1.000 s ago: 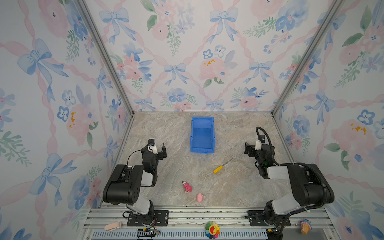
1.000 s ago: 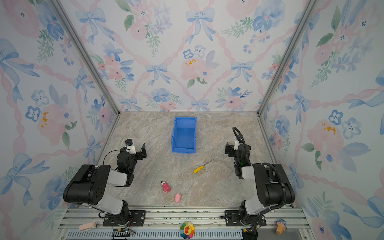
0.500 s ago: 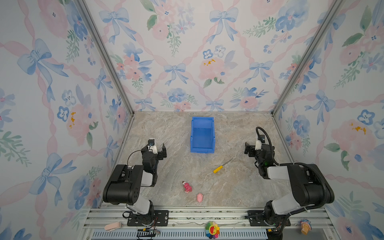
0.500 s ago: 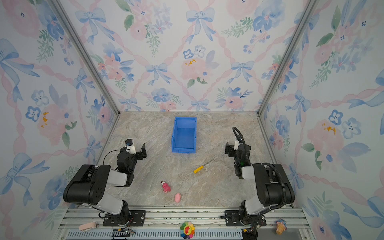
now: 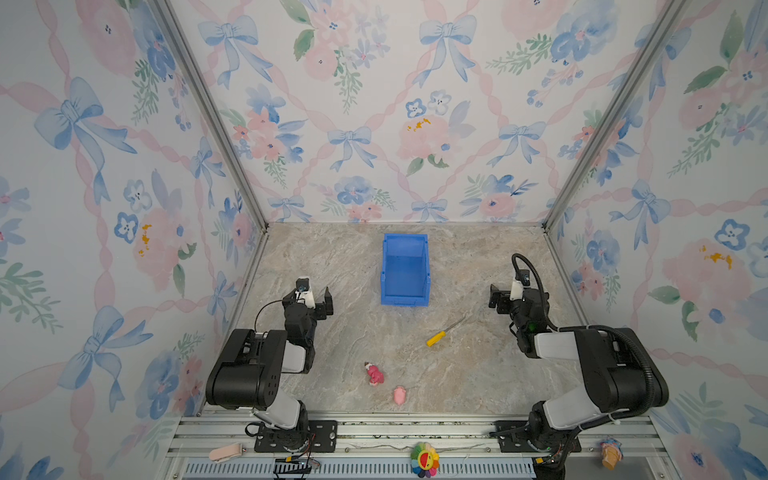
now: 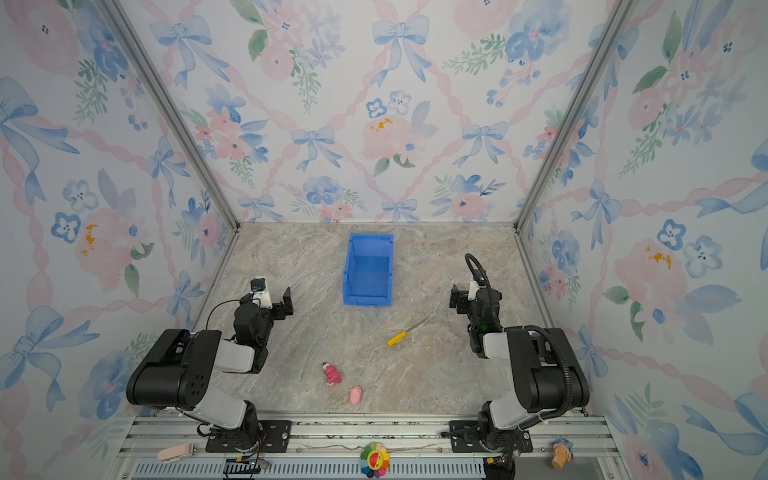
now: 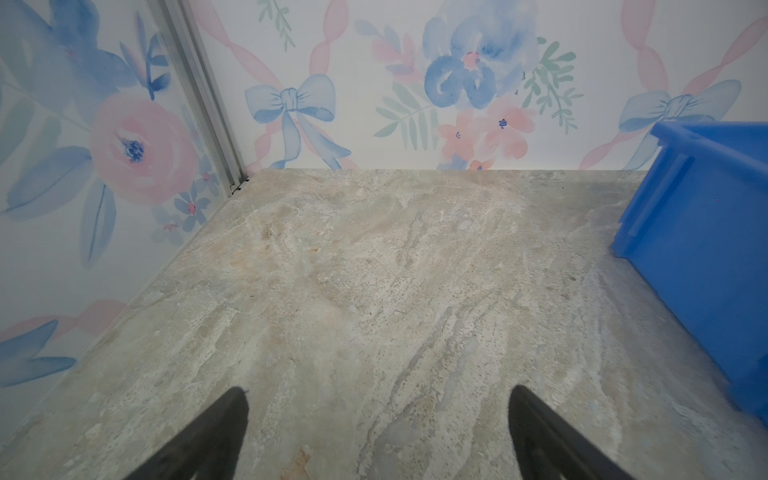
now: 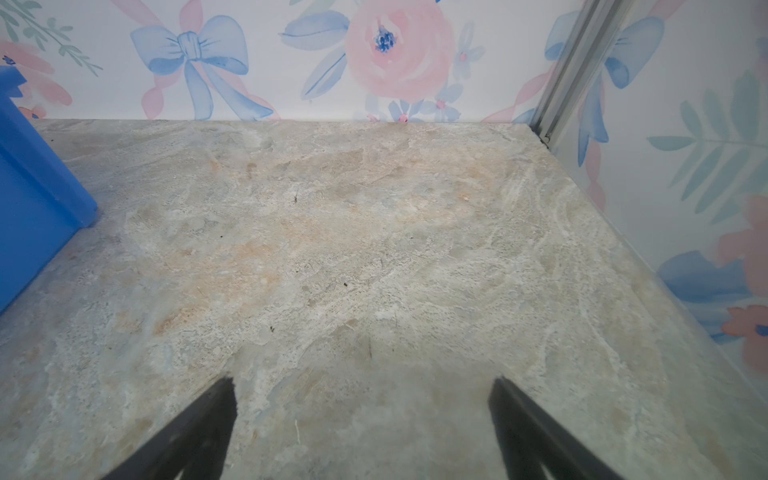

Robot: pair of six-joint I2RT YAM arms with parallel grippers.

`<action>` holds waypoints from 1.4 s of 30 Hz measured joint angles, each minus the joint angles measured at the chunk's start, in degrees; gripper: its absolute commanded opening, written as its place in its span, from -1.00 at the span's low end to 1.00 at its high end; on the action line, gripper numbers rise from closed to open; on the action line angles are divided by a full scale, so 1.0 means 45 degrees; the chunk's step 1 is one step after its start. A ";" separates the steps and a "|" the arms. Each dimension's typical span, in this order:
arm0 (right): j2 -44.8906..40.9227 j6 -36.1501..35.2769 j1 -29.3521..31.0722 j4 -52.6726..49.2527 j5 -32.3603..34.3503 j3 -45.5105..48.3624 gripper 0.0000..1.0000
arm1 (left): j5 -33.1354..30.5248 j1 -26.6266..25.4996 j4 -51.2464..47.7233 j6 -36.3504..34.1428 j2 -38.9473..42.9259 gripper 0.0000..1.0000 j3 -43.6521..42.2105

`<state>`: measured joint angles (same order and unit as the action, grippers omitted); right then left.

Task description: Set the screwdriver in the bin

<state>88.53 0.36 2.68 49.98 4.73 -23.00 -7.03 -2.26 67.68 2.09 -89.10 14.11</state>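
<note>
So: screwdriver [image 5: 440, 335] on the counter [image 5: 340, 266], outside the bin [image 5: 404, 300], fingers open both sides

We see the screwdriver lying flat on the marbled counter in both top views. Its yellow handle is toward the front edge and its thin metal shaft runs diagonally up toward the right arm's side. It sits in front of the bin's low front lip and a bit to the right, near the bin but not touching it. The bin is blue, open-topped and upright at the back middle of the counter.

The left fingers [image 7: 208, 436] are spread wide in the left wrist view, with only bare counter between them, gripping nothing. The bin's side wall [image 7: 706, 249] fills one edge of that view. In both top views they sit left of the bin, well apart from the screwdriver.

The right fingers [image 8: 195, 432] are spread wide too, with bare counter between them, holding nothing. A bin corner [image 8: 29, 187] shows at the edge of that view. In both top views they sit right of the bin, nearer the shaft tip but apart from it.

Both arms are folded low by their bases. A darker pink toy [image 5: 375, 373] and a paler pink toy [image 5: 399, 395] lie close together near the counter's front edge, apart from the screwdriver.
</note>
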 measured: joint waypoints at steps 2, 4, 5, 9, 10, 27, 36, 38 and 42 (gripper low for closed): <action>0.0000 0.0000 0.0000 0.0005 0.0005 0.0000 0.94 | 0.0000 0.0000 0.0000 0.0000 0.0000 0.96 0.0000; -0.0005 -0.0005 0.0015 0.0000 0.0029 0.0000 0.94 | 0.0010 0.0000 0.0000 -0.0005 0.0000 0.96 0.0000; -0.0034 -0.0005 0.0039 -0.0029 0.0083 0.0000 0.93 | 0.0024 -0.0005 0.0000 -0.0049 0.0000 0.96 0.0000; -0.0554 -0.0005 0.0204 -0.0539 0.0563 0.0000 0.94 | 0.0029 -0.0087 -0.0024 -0.0117 0.0146 0.96 -0.0024; -0.0738 -0.0005 0.0248 -0.0651 0.0709 0.0000 0.94 | -0.0034 -0.0087 -0.0102 -0.0117 0.0296 0.96 -0.0044; -0.3410 0.3750 0.1185 -1.2065 0.3415 -0.5450 0.94 | -0.1229 -0.0087 -0.5940 0.2118 0.5081 0.96 0.1064; -0.3162 0.7762 0.3759 -1.7267 0.3419 -0.7043 0.94 | -0.1248 -0.0724 -0.9496 0.3444 0.5765 0.96 0.1967; -0.2798 0.8680 0.4600 -1.8224 0.3245 -0.7465 0.94 | -0.1258 -0.0738 -1.0482 0.3619 0.5751 0.96 0.2482; -0.2132 1.0273 0.5843 -1.9424 0.2895 -0.8034 0.94 | -0.1336 -0.0738 -1.1919 0.3808 0.5275 0.96 0.3614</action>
<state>78.94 46.59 28.97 -37.43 17.76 -59.16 -13.04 -5.58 14.04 19.22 -65.36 30.37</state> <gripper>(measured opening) 0.968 0.979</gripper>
